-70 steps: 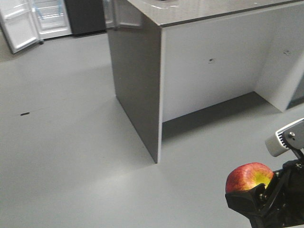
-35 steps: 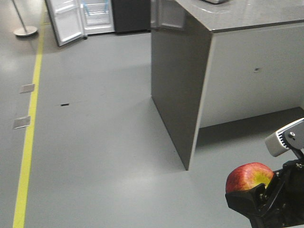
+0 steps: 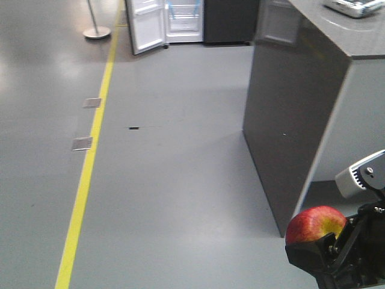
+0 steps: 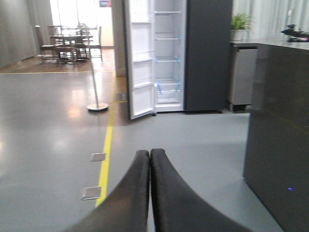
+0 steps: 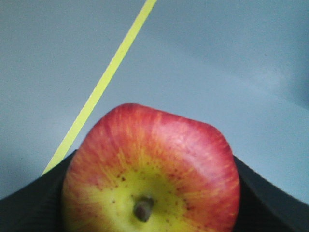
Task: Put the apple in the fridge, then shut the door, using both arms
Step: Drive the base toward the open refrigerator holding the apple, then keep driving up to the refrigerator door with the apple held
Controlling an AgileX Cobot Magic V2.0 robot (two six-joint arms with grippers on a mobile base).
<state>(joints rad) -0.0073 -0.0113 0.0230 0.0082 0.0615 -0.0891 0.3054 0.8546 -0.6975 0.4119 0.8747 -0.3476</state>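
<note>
The red and yellow apple (image 3: 315,223) sits in my right gripper (image 3: 322,238) at the lower right of the front view. In the right wrist view the apple (image 5: 152,171) fills the middle, stem toward the camera, with the black fingers (image 5: 34,200) shut on both sides of it. My left gripper (image 4: 149,157) is shut and empty, pointing toward the fridge (image 4: 207,53). The fridge stands far ahead, its white interior (image 4: 169,53) showing, with the door (image 4: 140,63) swung open on the left. In the front view the fridge (image 3: 225,21) and open door (image 3: 144,24) are at the top.
A grey-sided kitchen island (image 3: 295,120) stands close on the right, also in the left wrist view (image 4: 280,135). A yellow floor line (image 3: 90,162) runs up the left. A thin pole on a round base (image 3: 96,30) stands left of the fridge. Two floor plates (image 3: 82,143) lie beside the line.
The view has swung: the island has slid to the right, and the yellow line, pole and fridge have come further into view. The apple stays held in my right gripper.
</note>
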